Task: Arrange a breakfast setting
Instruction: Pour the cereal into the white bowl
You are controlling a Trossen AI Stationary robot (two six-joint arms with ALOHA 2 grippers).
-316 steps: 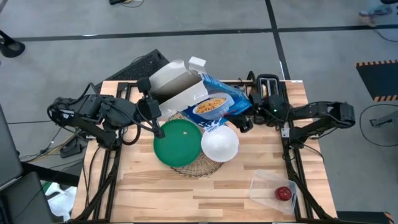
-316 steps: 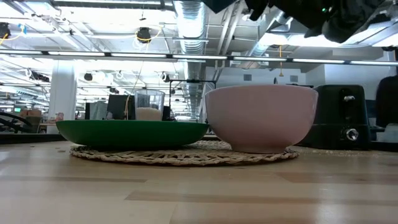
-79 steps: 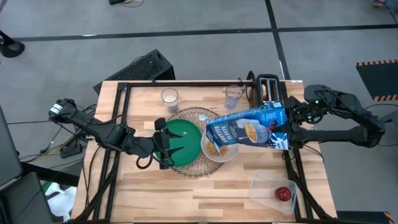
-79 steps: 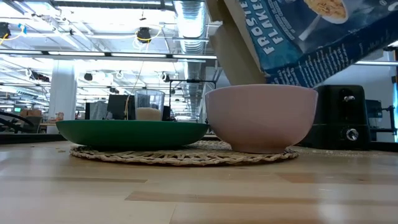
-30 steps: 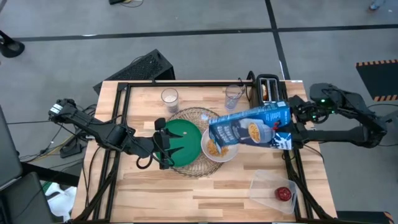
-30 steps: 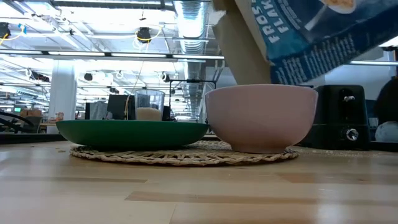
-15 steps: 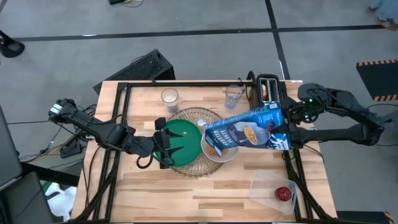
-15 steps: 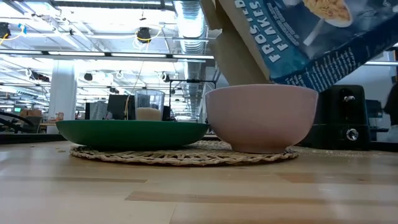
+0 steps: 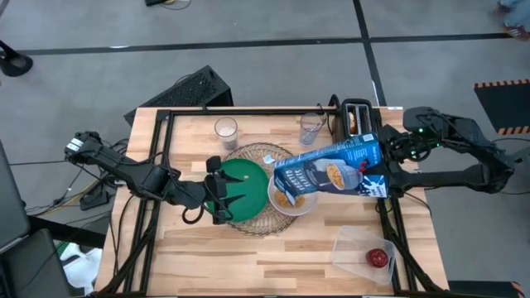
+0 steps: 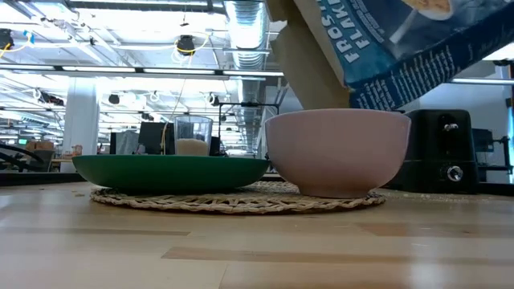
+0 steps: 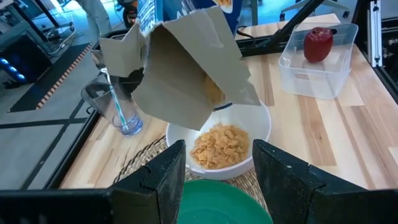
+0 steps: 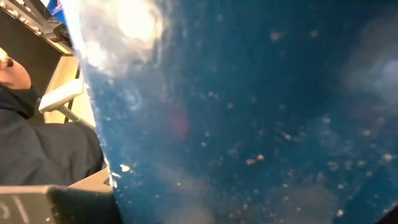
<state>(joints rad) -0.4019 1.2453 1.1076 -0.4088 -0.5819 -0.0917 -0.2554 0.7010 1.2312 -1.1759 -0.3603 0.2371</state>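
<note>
A blue cereal box [image 9: 327, 174] hangs tilted over the white bowl [image 9: 291, 199], with its open end [image 11: 186, 81] low above the bowl. The bowl holds orange cereal [image 11: 219, 146] and stands on the round woven mat [image 9: 263, 157], beside the green plate [image 9: 244, 180]. My right gripper [image 9: 383, 165] is shut on the box at its right end. My left gripper [image 11: 217, 186] is open and empty, low over the plate's near left part [image 9: 222, 192]. The box fills the right wrist view [image 12: 249, 112]. My right gripper holds the cereal box by its closed bottom end [image 9: 371, 172], coming from the table's right side. The box hides the fingers in the wrist view, so the kind of hold does not show. The box is lifted clear and slants with its open end down over the bowl.
A glass of white drink [image 9: 225, 128] and a glass with the blue-handled spoon [image 9: 310, 127] stand at the back. The black toaster [image 9: 358, 116] holds a pale bagel. The clear tub [image 9: 364, 248] with the red apple [image 9: 378, 257] is at the front right. A person [image 12: 37, 143] shows beyond the table.
My right gripper has rocked the cereal box over the bowl. The open end dipped toward the bowl and the table's left, then came up and back a little. The box stays tilted and clear of the bowl.
</note>
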